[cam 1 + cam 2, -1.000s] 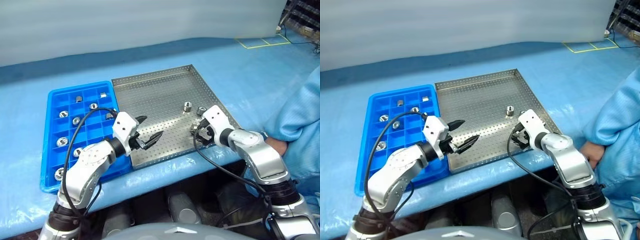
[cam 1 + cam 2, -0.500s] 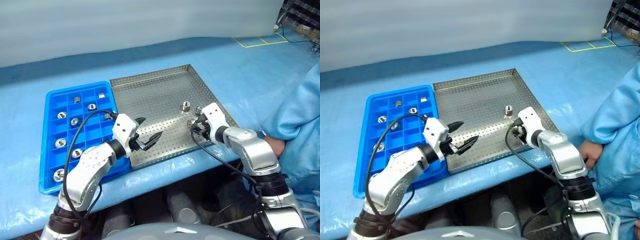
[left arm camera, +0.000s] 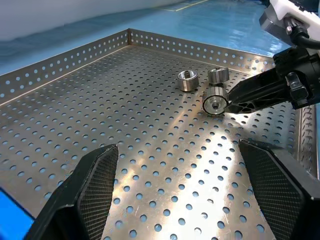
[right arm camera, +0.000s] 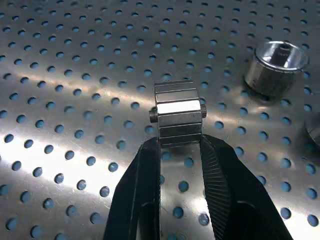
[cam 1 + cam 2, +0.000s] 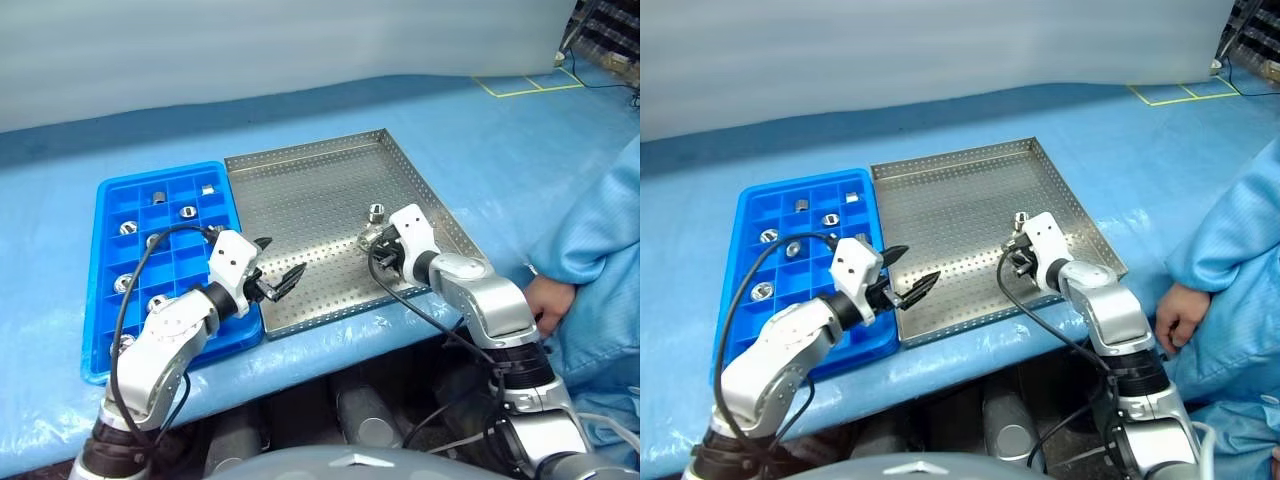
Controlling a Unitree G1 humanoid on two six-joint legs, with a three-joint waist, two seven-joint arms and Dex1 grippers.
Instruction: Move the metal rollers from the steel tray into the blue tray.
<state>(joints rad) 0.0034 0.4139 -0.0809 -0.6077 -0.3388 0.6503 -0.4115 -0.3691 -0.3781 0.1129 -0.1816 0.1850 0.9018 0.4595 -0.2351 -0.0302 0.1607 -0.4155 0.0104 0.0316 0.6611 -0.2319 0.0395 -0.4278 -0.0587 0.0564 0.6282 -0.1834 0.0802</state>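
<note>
The steel tray lies in the middle of the table, with the blue tray against its left side. My right gripper is shut on one metal roller, low over the steel tray's right part. I cannot tell whether that roller touches the tray floor. Two more rollers stand on the tray just beyond it. Several rollers sit in the blue tray's compartments. My left gripper is open and holds nothing. It hangs over the steel tray's near left corner, pointing toward the right gripper.
A person in a blue sleeve stands at the right, with a hand resting near the table's edge close to my right arm. A blue cover is spread over the table around both trays.
My right gripper has shut on a roller and shifted left across the steel tray. The left gripper has drifted a little toward the blue tray, still open.
</note>
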